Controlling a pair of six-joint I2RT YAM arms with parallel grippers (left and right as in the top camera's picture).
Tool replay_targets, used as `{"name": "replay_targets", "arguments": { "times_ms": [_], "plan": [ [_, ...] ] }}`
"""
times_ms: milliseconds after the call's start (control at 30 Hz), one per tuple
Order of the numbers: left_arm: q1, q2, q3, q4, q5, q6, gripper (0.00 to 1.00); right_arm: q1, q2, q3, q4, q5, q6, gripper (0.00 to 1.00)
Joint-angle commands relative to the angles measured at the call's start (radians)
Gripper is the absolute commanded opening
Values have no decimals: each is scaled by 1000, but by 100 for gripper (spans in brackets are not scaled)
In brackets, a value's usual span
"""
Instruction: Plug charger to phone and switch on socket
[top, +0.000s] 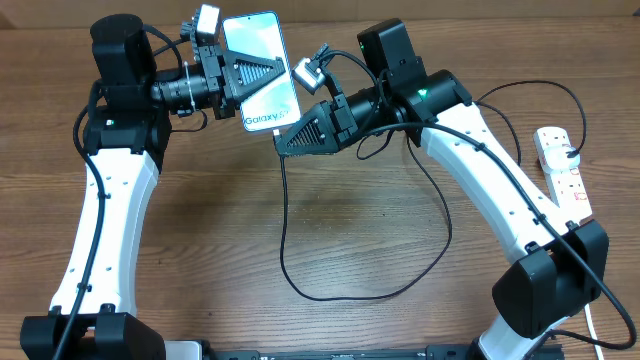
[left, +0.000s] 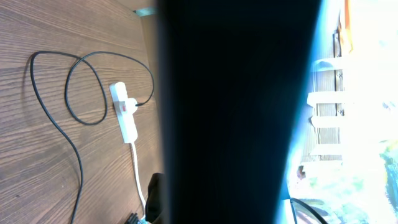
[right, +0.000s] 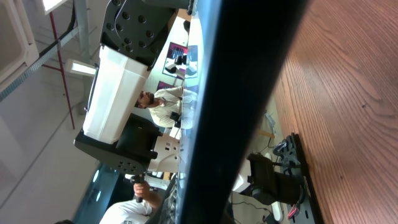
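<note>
First, from the overhead view you had the phone (top: 268, 105) lifted off the table (top: 220, 250) at its far centre, screen up and pale blue. The left gripper (top: 270, 70) reached in from the phone's left side, one black triangular finger lying across the screen. Its jaws were clamped on the phone's body.

You could read "Galaxy S" in dark letters near the phone's lower edge. The characters after that were too small and too crowded by the other gripper to read.

The right gripper (top: 290, 138) came in from the right, its fingertips just beside the lower corner of the phone. Its jaws were pressed together on the end of the charger (top: 283, 210). The thin black cable dropped from those fingers toward the near edge, curved into a wide loop on the table, and rose toward the right arm. You could not tell whether the connector tip had entered the phone's port.

The socket (top: 563, 168) lay at the table's right edge, well apart from the phone, with small red switches showing on its white body and a black lead plugged into it.

From the left wrist view, a broad dark shape filled the centre. Beside it you saw the socket, black cable loops and a white cord (left: 135, 168) running from the strip. From the right wrist view, a dark diagonal bar crossed the frame, and no writing was legible.
</note>
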Motion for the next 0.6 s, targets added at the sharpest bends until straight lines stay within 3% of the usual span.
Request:
{"name": "replay_targets", "arguments": {
  "times_ms": [0,567],
  "plan": [
    [-18,-20,14,5,54,23,4,5,-6,3,11,23,26,4],
    [-24,-20,14,5,66,38,5,5,-6,3,67,57,112,4]
  ]
}}
